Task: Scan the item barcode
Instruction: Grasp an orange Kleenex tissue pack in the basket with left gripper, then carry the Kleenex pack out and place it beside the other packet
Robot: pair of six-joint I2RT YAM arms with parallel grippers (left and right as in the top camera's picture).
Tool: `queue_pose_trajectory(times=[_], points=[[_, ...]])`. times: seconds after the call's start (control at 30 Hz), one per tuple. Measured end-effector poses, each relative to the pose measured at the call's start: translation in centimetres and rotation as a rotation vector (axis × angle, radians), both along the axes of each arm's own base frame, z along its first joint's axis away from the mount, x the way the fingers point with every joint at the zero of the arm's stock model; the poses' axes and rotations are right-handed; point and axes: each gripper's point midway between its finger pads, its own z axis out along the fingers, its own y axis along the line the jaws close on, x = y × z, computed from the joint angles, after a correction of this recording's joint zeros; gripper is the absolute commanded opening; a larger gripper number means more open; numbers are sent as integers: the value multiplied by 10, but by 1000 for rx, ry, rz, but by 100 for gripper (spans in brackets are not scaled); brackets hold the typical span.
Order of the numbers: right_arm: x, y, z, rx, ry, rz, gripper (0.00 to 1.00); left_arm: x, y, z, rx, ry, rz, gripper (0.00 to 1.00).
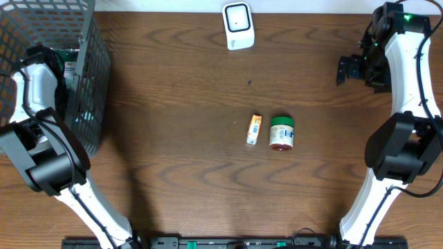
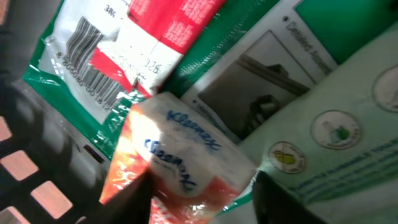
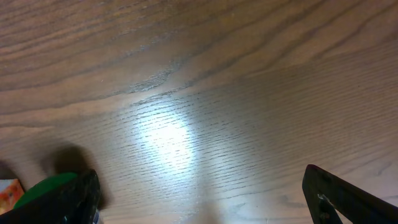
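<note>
Inside the plastic basket (image 1: 93,76) at the left, my left gripper (image 2: 199,208) reaches down among packed goods. Its jaws straddle a Kleenex tissue pack (image 2: 186,155) in white and orange wrap. The left finger lies against the pack and the right finger stands just off its edge, so the gripper is open around it. A green packet with a barcode (image 2: 87,50) lies behind it. The white scanner (image 1: 239,26) stands at the table's far edge. My right gripper (image 1: 349,69) hovers open over bare wood at the right, holding nothing.
A small orange box (image 1: 255,129) and a green-lidded jar (image 1: 282,133) lie mid-table; the jar's lid (image 3: 43,186) shows beside my right gripper's left finger. More green and white packages (image 2: 323,124) crowd the basket around the tissue pack.
</note>
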Motion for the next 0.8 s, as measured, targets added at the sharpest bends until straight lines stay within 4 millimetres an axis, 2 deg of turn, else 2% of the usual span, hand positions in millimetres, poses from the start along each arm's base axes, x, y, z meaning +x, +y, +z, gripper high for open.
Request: queue_pose_trajectory(times=[0.13, 0.17, 0.2, 0.3, 0.4, 0.53, 0.7, 0.8], points=[[0, 0, 0, 0, 0, 0, 99, 0, 2, 0, 7, 4, -9, 34], [0, 0, 0, 0, 0, 0, 99, 0, 2, 0, 8, 6, -13, 24], [0, 0, 0, 0, 0, 0, 99, 0, 2, 1, 10, 5, -12, 20], [0, 0, 0, 0, 0, 0, 99, 1, 3, 10, 20, -15, -16, 19], [0, 0, 0, 0, 0, 0, 99, 5, 3, 31, 37, -72, -16, 19], [0, 0, 0, 0, 0, 0, 99, 15, 6, 84, 101, -221, -16, 19], [0, 0, 0, 0, 0, 0, 99, 15, 6, 175, 211, -465, 1, 19], [0, 0, 0, 0, 0, 0, 99, 10, -3, 233, 251, -639, 1, 19]])
